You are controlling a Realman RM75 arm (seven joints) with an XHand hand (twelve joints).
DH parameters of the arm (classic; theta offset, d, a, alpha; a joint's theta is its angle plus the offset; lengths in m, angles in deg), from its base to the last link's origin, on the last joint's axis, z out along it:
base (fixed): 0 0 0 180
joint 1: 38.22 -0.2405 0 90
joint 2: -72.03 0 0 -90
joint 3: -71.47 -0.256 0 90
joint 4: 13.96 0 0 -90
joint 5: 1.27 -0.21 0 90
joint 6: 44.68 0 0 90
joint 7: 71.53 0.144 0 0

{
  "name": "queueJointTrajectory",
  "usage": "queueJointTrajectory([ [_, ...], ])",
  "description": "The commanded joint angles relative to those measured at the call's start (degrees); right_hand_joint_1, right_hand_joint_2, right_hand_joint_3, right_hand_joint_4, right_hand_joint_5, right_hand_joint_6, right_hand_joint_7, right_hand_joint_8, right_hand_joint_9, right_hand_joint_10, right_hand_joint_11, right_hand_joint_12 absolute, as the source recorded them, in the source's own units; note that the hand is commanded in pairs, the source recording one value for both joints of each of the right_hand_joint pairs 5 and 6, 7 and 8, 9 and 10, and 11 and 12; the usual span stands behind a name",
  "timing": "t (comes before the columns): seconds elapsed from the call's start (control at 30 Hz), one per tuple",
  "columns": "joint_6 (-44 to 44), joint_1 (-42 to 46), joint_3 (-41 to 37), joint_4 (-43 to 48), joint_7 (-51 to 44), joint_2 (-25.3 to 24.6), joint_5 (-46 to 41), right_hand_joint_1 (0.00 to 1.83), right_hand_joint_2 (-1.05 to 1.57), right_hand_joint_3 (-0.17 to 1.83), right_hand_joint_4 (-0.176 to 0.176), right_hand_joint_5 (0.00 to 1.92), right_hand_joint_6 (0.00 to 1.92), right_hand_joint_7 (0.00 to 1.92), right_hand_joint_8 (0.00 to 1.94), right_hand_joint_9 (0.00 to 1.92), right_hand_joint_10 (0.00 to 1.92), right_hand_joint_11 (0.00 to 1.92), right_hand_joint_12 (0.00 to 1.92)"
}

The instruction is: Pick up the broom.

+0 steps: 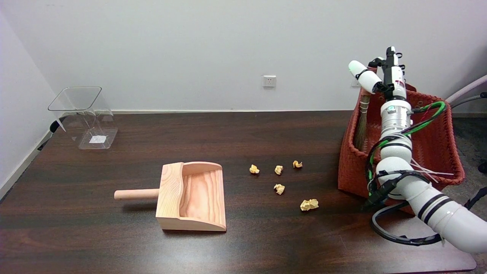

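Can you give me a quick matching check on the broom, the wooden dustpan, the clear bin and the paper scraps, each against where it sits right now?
Things:
1. broom
2. wooden dustpan
3. clear bin
4. paper scraps

Places:
A. far left of the table, near the wall
B. standing in the red basket, its top at the right hand
C. loose on the table between the dustpan and the basket
D. middle of the table, handle pointing left

Pairs: 1-B, 2-D, 3-A, 4-C
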Motion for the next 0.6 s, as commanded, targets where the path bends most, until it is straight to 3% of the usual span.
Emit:
queueJointTrajectory([
  [0.03,-4.3,-4.1,2.2,-4.6,1.2,-0.1,-2.1,0.67,1.03,-0.17,0.0,0.0,0.0,0.28,0.28,0.0,0.0,0.0,0.0],
  [0.17,-3.8,-3.5,2.1,-4.0,1.0,-0.1,-2.8,0.66,1.04,-0.17,0.0,0.0,0.0,0.42,0.42,0.0,0.0,0.0,0.0],
  [0.37,-2.3,-1.9,1.3,-1.9,-2.9,-0.2,-5.0,0.67,1.06,-0.17,0.0,0.18,0.18,0.96,0.96,0.18,0.18,0.18,0.18],
  [0.47,0.7,-0.8,1.3,0.1,-4.6,-0.2,-5.4,0.68,1.06,-0.17,0.0,0.36,0.36,1.31,1.31,0.36,0.36,0.36,0.36],
  [0.53,2.5,-0.1,1.2,1.4,-5.6,-0.2,-5.2,0.68,1.06,-0.17,0.0,0.49,0.49,1.43,1.43,0.49,0.49,0.49,0.49],
  [0.6,4.0,0.7,1.0,2.7,-7.0,-0.2,-4.9,0.69,1.06,-0.17,0.0,0.77,0.77,1.61,1.61,0.77,0.77,0.77,0.77],
])
